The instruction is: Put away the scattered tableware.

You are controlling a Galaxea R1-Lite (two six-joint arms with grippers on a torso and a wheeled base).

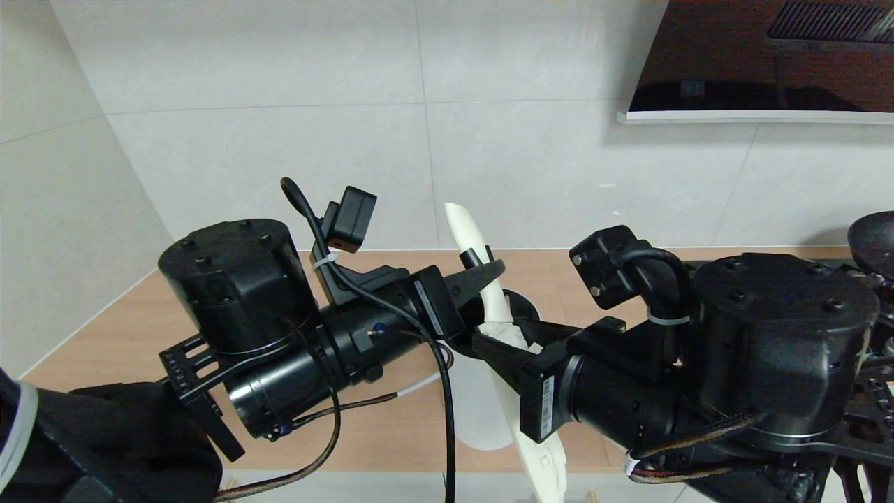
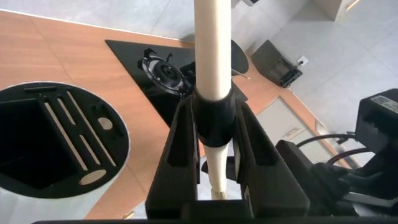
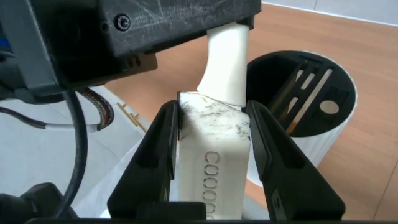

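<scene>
Where the left gripper's [image 1: 485,276] two black fingers [image 2: 180,143] close, they clamp the narrow round shaft of a single cream-white plastic serving utensil [image 1: 464,230]. Just below them on the same piece, the right gripper's [image 1: 504,344] two fingers [image 3: 155,155] press against both sides of its wider, flatter, scuffed section with raised lettering. So both grippers grip the one utensil, close together along its length, the left higher up.

The utensil's long axis stands steeply in the head view, leaning a little. Its slim rounded end points up toward the tiled wall, and its broad end hangs down toward the near edge of the counter. It is held in the air, above and just in front of one white cylindrical utensil holder [image 1: 482,412].

The holder stands upright on the light wooden countertop [image 1: 391,433]. It has a black divided insert with a few long narrow slots and round holes, which show pale.

To the right of the holder lies one black glass cooktop [image 2: 134,53] with a round burner [image 2: 163,71]. A dark glossy extractor hood [image 1: 768,63] hangs on the grey tiled wall [image 1: 279,140] to the robot's right.
</scene>
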